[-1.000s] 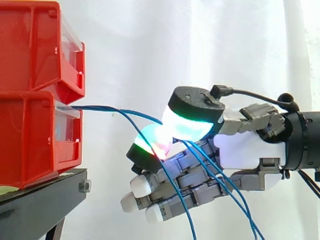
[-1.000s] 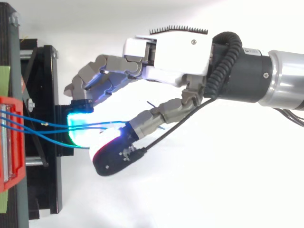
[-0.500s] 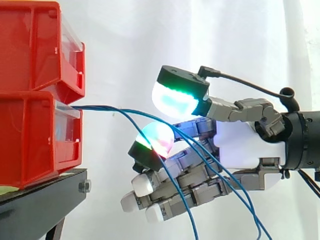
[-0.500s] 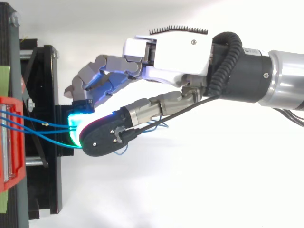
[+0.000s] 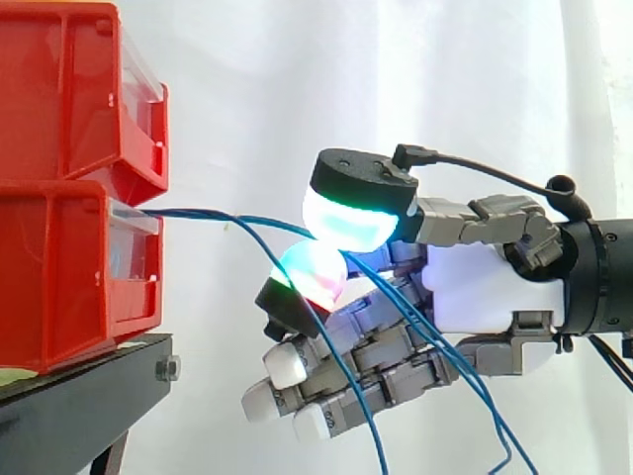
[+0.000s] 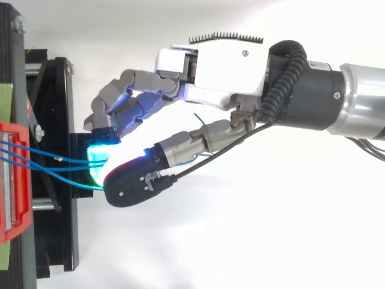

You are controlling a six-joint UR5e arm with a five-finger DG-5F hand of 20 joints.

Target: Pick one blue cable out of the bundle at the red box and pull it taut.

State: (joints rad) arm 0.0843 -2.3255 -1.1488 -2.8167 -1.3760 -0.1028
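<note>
**Blue cables pinched between thumb and finger**

The hand (image 5: 475,297) is mostly closed. Its thumb pad (image 5: 354,216) is pressed down onto one curled finger's pad, and the blue cables (image 5: 213,214) are held between them. Beyond the fingertips they are led out of the lower red bin (image 5: 59,277). Below the thumb they hang slack across the curled fingers.

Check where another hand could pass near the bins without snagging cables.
Free: above the hand, right of the upper red bin. Crowded: blue cables span the gap from lower red bin to hand and trail down below it.
</note>
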